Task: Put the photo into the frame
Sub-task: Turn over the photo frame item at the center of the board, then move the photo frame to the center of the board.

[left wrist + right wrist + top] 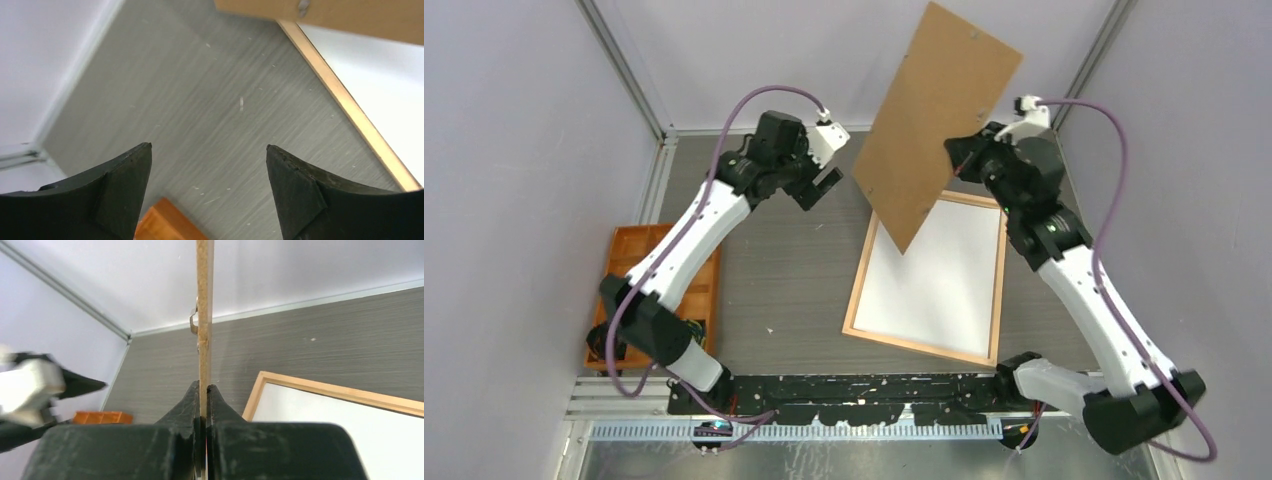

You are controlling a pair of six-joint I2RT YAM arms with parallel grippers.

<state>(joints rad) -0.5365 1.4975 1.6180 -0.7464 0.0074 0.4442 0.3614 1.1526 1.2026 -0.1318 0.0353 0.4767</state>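
From above, the frame (917,346) lies flat on the grey table (774,260), right of the middle and near the right arm. Inside its thin wooden strips lies the photo (939,280), filling the opening; only a plain white side shows, so the printed side is not visible. The right gripper (964,152) is closed on the right edge of a brown backing board (934,110). It holds the board in the air, tilted, and the lower corner of the board hangs over the far left corner of the frame. The left gripper (824,185) hovers over the table just left of the board, with its jaws apart and nothing between them. An orange tray (629,235) sits at the left edge of the table, partly under the left arm.

In the left wrist view, the two black fingers (125,175) stand wide apart and hold nothing, with bare table between them. One strip of the frame (350,110) runs diagonally on the right, and the white photo (385,75) is beyond it. The edge of the backing board (350,20) crosses the top. A corner of the tray (165,222) shows at the bottom.

In the right wrist view, the right gripper (204,390) pinches the backing board (204,300), which is seen edge-on and upright. A small metal clip (194,320) sticks out from the left face of the board. Below on the right lies the frame (340,390) with the photo (350,440) inside. The left gripper (35,385) is blurred at the left, and the tray (102,417) is behind it.
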